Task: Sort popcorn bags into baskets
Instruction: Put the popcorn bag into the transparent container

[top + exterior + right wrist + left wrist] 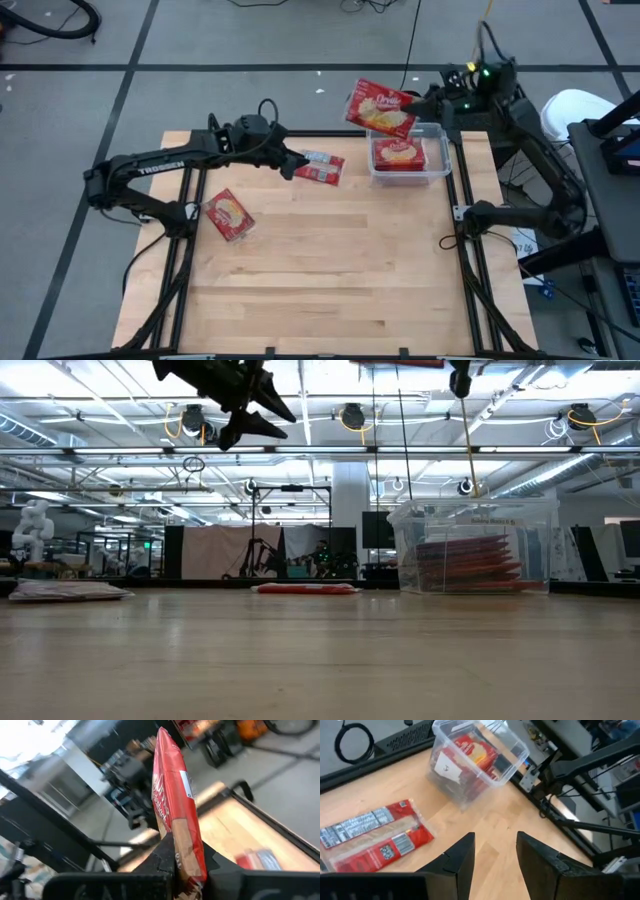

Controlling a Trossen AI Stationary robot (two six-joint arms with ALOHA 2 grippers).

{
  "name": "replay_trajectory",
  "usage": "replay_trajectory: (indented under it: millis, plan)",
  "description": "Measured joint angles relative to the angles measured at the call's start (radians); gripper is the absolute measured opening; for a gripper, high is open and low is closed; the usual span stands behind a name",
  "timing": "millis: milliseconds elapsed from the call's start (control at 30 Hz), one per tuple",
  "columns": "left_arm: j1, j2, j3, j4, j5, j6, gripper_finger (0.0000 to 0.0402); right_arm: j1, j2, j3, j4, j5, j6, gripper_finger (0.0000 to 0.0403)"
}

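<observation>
Red packet (381,108) hangs clamped in your right gripper (418,101), raised just above the far rim of the clear tub (441,160), which already holds more packets. Your left gripper (297,166) hovers with fingers apart, empty, right beside a print-side-up packet (322,167). Another packet (228,214) lies back near its arm.

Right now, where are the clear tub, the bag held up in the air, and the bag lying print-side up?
clear tub (441,172), high view, right rim.
held bag (380,108), high view, its middle.
print-side bag (322,166), high view, its middle.
</observation>
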Motion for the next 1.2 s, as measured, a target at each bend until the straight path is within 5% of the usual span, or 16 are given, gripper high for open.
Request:
replay_trajectory:
  millis: [233,533,700,1200]
  plan:
    - [0.008,0.001,0.0,0.003,-0.005,0.013,0.0147,-0.044,0.137,0.217,-0.493,0.113,-0.293,0.0009]
    - [0.005,0.002,0.0,-0.056,-0.002,-0.011,0.0147,-0.063,0.213,0.227,-0.914,0.381,-0.595,0.0024]
    - [0.004,0.002,0.0,-0.093,0.019,0.009,0.0147,-0.064,0.223,0.227,-0.995,0.507,-0.609,0.0017]
    - [0.03,0.002,0.0,-0.119,0.064,0.085,0.0147,-0.064,0.297,0.227,-0.976,0.559,-0.589,0.0015]
